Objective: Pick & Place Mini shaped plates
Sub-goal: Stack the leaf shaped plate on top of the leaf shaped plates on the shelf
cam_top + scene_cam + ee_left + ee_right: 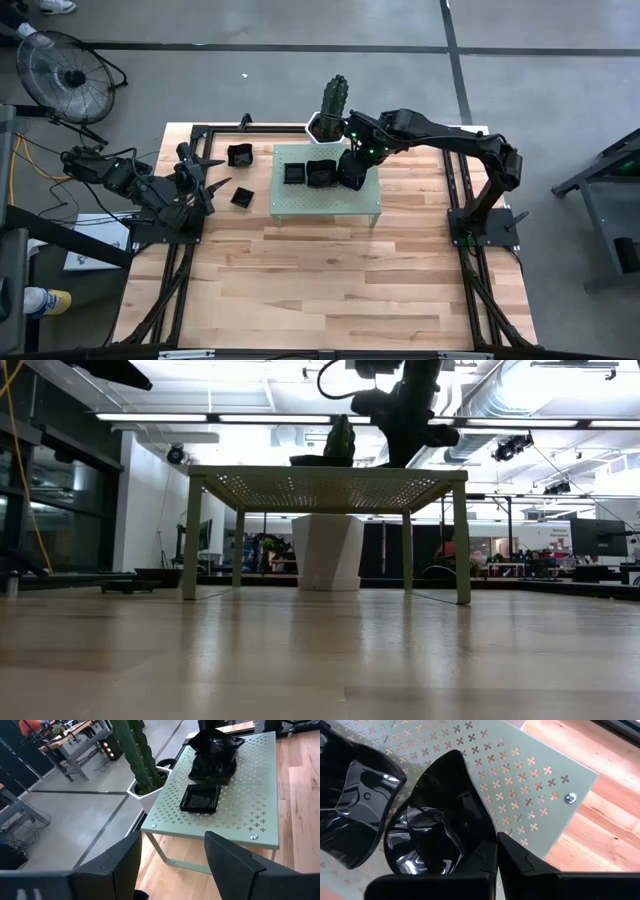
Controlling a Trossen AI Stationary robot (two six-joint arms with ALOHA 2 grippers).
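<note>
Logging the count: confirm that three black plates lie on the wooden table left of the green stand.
Wrong count: the high view shows two black plates on the wooden table left of the green stand, not three.

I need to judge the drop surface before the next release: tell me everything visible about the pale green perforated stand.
The pale green perforated stand is a low rectangular table, seemingly painted metal, its flat top punched with small cross-shaped holes and screwed at the corners. Slim legs hold it upright on the wooden table, toward the far edge. Glossy black mini plates rest on it, and the right gripper, shut on a black plate, is at its top. A potted cactus stands just behind.
</note>
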